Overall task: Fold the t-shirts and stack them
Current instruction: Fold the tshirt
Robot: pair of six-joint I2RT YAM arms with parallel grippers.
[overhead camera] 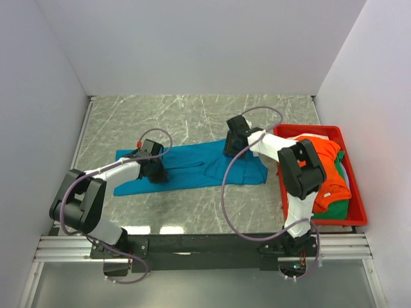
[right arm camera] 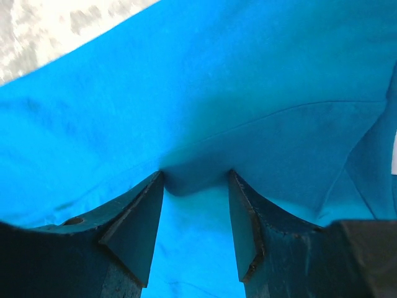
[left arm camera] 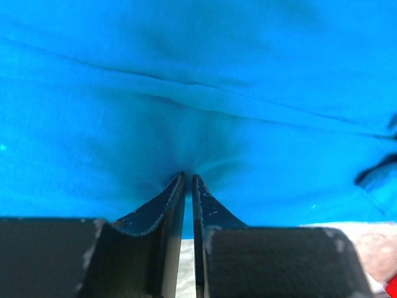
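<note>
1. At mid-table (overhead camera: 192, 115) you had the teal shirt (overhead camera: 192, 168) lying spread out, long axis L-R, w/ a few creases. The orange shirt (overhead camera: 327, 173) and green shirt (overhead camera: 337, 206) sat heaped in the bin (overhead camera: 321, 130) at the R edge.
2. Your L gripper (overhead camera: 156, 172) was down on the teal shirt's L part. Its jaws were pinched nearly together w/ cloth puckered at the tips, so it was prob. clenched on the fabric.
3. Your R gripper (overhead camera: 232, 149) was right of middle on the teal shirt, near its back edge. Its jaws stood apart, straddling a raised ridge of cloth, not nipped.
4. Handling, as a judgement: light, limp, no stiffness. It would sag and drag on the table when lifted. Best hold was at hems or corners w/ both sides level, since a mid-panel pinch only tents the cloth.
5. Views: the top cam gave the full outline, arm positions and the bin, but not the jaw gaps. The wrist cams showed jaws and puckers close up, but no outline. The R wrist cam also caught a corner of table.
</note>
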